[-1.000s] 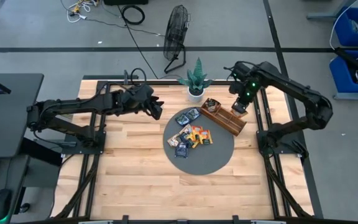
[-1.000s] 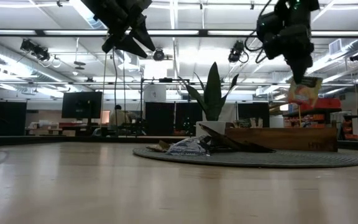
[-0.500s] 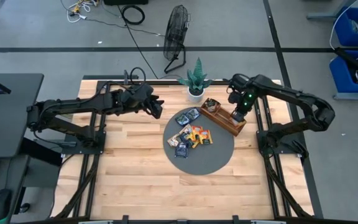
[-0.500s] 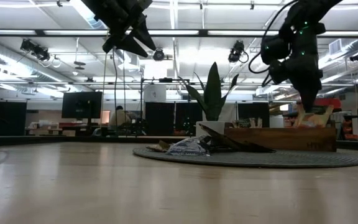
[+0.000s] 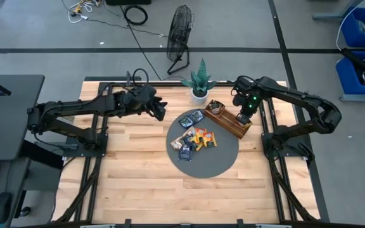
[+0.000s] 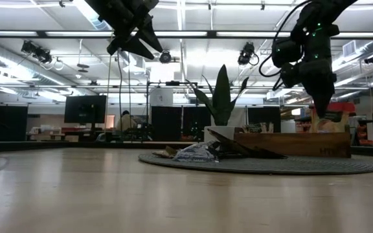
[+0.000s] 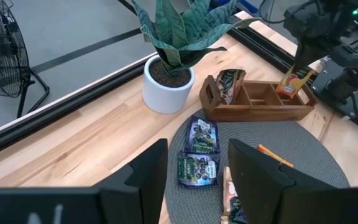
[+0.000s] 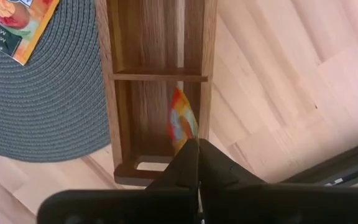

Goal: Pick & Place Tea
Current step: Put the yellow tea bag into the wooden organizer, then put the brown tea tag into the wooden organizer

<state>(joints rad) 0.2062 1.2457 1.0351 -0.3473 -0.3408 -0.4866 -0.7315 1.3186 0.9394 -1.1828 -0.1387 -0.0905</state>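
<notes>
1. Since a second earlier, the right end effector [image 5: 241,118] had come down from above the wooden tray [image 5: 228,118], carrying its orange sachet [image 8: 182,126] into the tray's end compartment; the left arm had not moved.
2. Nearest the low camera lay the bare worktop [image 6: 109,194], then the round grey mat [image 5: 201,161] with the loose tea sachets [image 5: 195,138] piled on it, dark blue and orange ones overlapping.
3. Beyond them, the right end effector was pinched fully shut on the orange sachet's top edge, the sachet standing upright in the compartment.
4. Judging by their look, the sachets are light, thin and floppy, probably slick; an edge or corner pinch suits best.
5. Farther off, the left end effector [image 5: 160,110] hovered partly open, empty, beside the potted plant [image 5: 199,81].
</notes>
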